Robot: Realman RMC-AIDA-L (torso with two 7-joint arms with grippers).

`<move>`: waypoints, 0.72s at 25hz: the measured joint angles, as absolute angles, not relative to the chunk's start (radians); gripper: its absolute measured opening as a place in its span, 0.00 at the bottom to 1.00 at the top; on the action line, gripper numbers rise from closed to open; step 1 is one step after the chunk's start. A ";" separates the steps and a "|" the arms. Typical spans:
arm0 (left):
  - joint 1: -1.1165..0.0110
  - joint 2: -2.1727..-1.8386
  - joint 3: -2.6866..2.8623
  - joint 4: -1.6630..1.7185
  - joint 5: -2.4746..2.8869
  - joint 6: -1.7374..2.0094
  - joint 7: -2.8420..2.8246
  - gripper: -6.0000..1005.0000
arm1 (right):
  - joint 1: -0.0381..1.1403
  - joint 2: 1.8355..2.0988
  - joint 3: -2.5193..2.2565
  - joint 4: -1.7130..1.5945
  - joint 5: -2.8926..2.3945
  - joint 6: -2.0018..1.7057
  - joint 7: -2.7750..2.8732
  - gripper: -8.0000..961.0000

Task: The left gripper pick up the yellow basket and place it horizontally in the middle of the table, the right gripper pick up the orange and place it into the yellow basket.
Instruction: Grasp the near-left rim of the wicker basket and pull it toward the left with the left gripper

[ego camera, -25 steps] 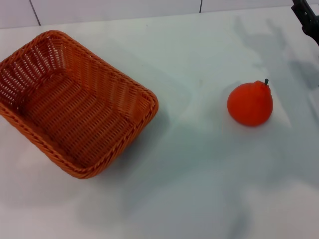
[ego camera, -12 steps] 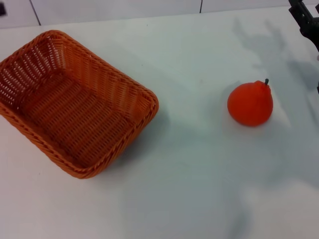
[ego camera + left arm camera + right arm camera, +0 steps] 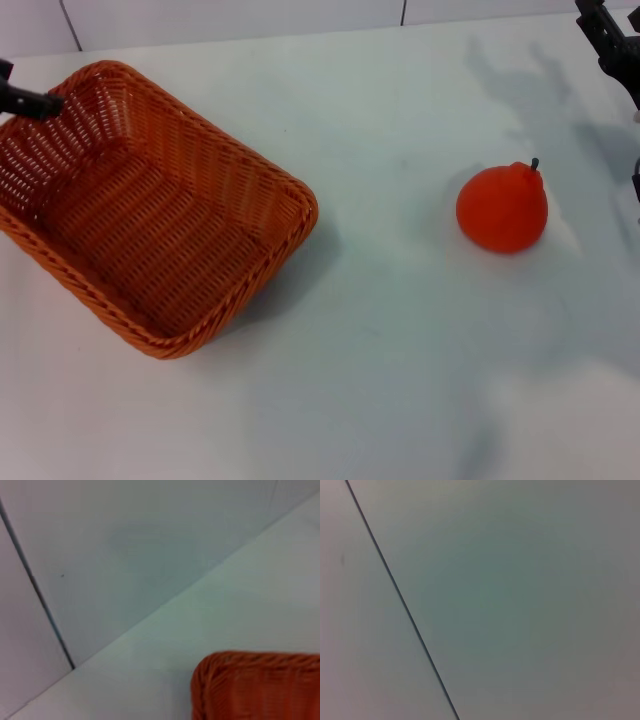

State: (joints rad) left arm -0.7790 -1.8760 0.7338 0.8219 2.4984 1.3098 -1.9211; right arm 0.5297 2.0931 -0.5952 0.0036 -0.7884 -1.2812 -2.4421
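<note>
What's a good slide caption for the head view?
Left gripper reaches the orange basket rim; the orange waits apart.

Orange-brown woven basket [image 3: 150, 205], open side up and skewed diagonally, at the left of the table [image 3: 380, 380]; one rounded corner in left wrist view [image 3: 260, 687]. Round red-orange orange [image 3: 502, 208], dark stem up, well apart at right.

Slim black left gripper [image 3: 28, 98]; black right gripper [image 3: 612, 40]
</note>
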 joint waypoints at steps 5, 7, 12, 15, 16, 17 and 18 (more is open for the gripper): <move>-0.826 -1.888 0.738 0.792 2.617 1.252 -1.942 0.89 | 0.532 2.094 -0.595 0.005 -0.788 -1.281 -2.441 0.98; -0.834 -1.888 0.742 0.773 2.628 1.238 -1.942 0.89 | 0.534 2.095 -0.595 0.007 -0.788 -1.278 -2.441 0.98; -0.844 -1.888 0.752 0.736 2.659 1.209 -1.943 0.89 | 0.539 2.096 -0.595 0.015 -0.788 -1.261 -2.441 0.98; -0.856 -1.887 0.760 0.693 2.678 1.191 -1.944 0.88 | 0.541 2.097 -0.595 0.015 -0.788 -1.256 -2.440 0.98; -0.860 -1.887 0.761 0.680 2.685 1.182 -1.944 0.87 | 0.541 2.097 -0.595 0.015 -0.788 -1.256 -2.441 0.98; -0.862 -1.888 0.762 0.669 2.689 1.176 -1.943 0.86 | 0.541 2.097 -0.595 0.015 -0.788 -1.255 -2.441 0.98; -0.864 -1.889 0.764 0.663 2.693 1.171 -1.943 0.85 | 0.541 2.097 -0.595 0.015 -0.788 -1.255 -2.440 0.98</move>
